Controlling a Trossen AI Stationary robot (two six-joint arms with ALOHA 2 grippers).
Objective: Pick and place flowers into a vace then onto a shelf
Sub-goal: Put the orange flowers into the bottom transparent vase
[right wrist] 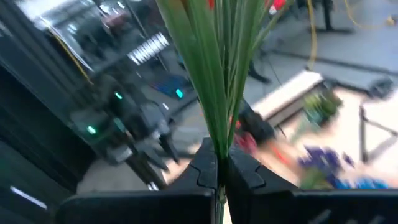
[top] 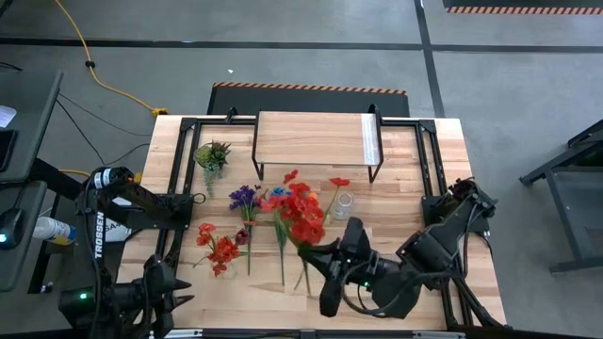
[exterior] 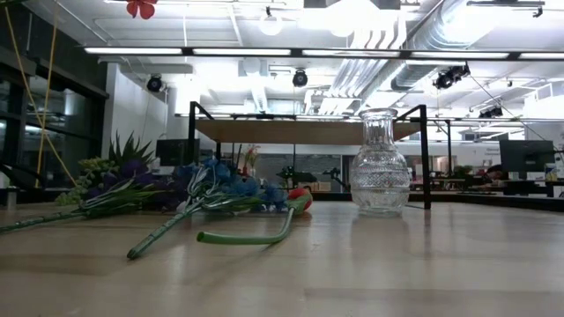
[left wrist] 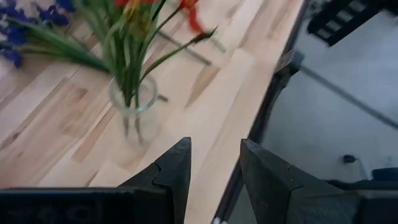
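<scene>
My right gripper [top: 318, 250] is over the table's near middle, shut on a bunch of flowers with red blooms [top: 301, 217] and green stems. The clear glass vase [top: 344, 202] stands upright and empty [exterior: 381, 167] just to the right of that bunch. More flowers lie flat on the table: purple [top: 245, 198], blue [top: 273, 201] and red-orange [top: 219, 250]. The shelf [top: 316, 139] stands on its black legs at the far edge. My left gripper [left wrist: 214, 171] moves, part open, at the near left corner [top: 174, 292]. In its view, green stems line up with the vase [left wrist: 132, 99]. My right gripper pinches several green stems [right wrist: 219, 134] together between its two fingers, low on the stems. The fingers come level from the table's near right side, and the stems run on away from them. A red bloom [exterior: 141, 7] shows high above the tabletop.
A small green spiky plant [top: 212, 155] sits at the far left beside the shelf. A bent green stem with a red bloom [exterior: 256, 236] lies to the left of the vase. Black frame rails [top: 429, 160] run along both table sides. Bare wood shows right of the vase.
</scene>
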